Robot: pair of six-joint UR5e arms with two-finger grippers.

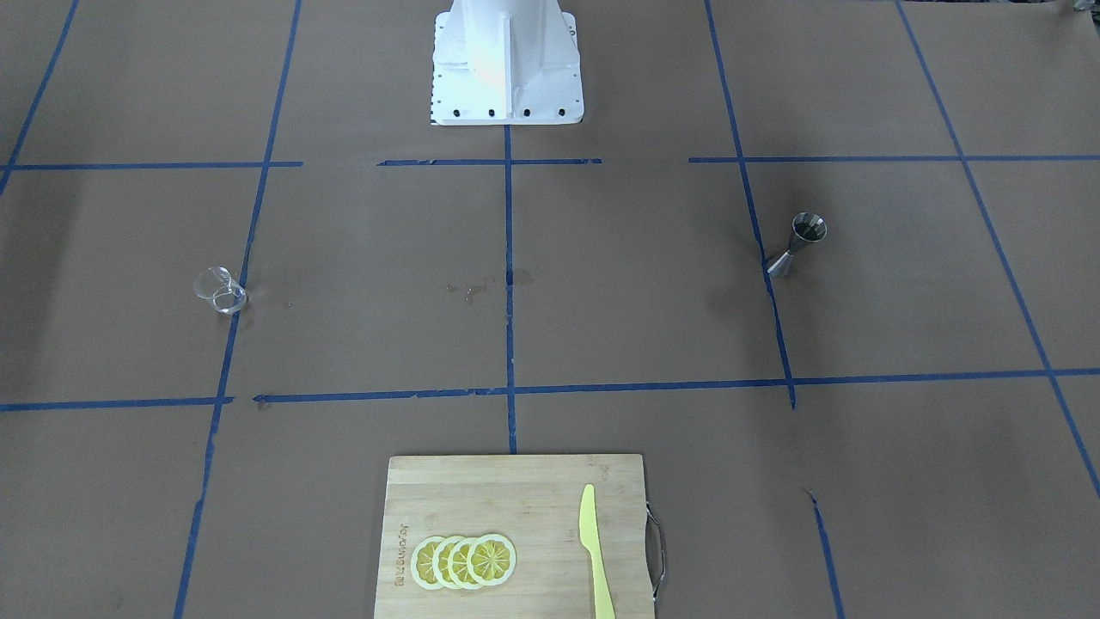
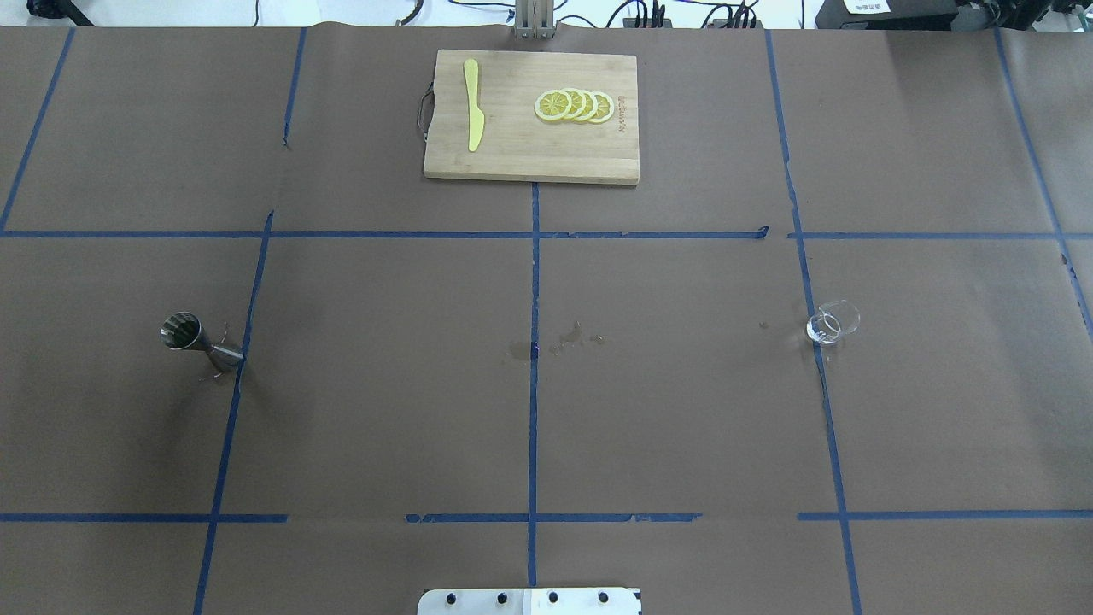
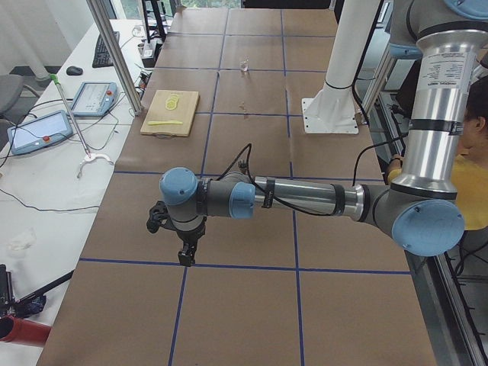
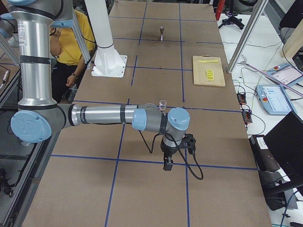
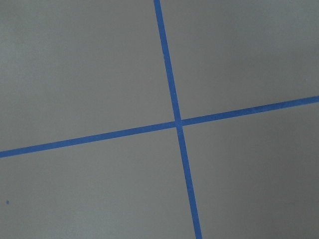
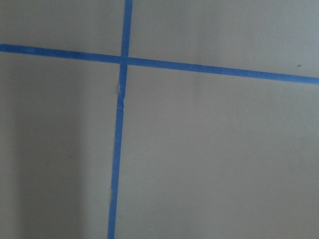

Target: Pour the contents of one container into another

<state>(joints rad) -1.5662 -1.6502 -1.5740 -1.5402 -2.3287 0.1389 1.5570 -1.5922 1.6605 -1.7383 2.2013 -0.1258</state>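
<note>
The small clear glass cup (image 2: 832, 323) stands upright on the brown paper at the right of the overhead view; it also shows as the cup (image 1: 222, 290) and the cup (image 4: 163, 104). The steel hourglass jigger (image 2: 198, 339) stands upright at the left, seen again as the jigger (image 1: 799, 245). Neither gripper shows in the overhead or front views. My left gripper (image 3: 184, 259) hangs over bare paper in the left side view, and my right gripper (image 4: 167, 165) does the same in the right side view. Whether either is open or shut I cannot tell. Both wrist views hold only paper and blue tape.
A bamboo cutting board (image 2: 529, 154) lies at the far middle of the table, bearing a yellow knife (image 2: 472, 107) and lemon slices (image 2: 574, 106). The white robot base (image 1: 507, 77) stands at the near edge. A person in yellow (image 4: 71, 42) sits beside the robot. Small wet spots (image 2: 576, 335) mark the centre.
</note>
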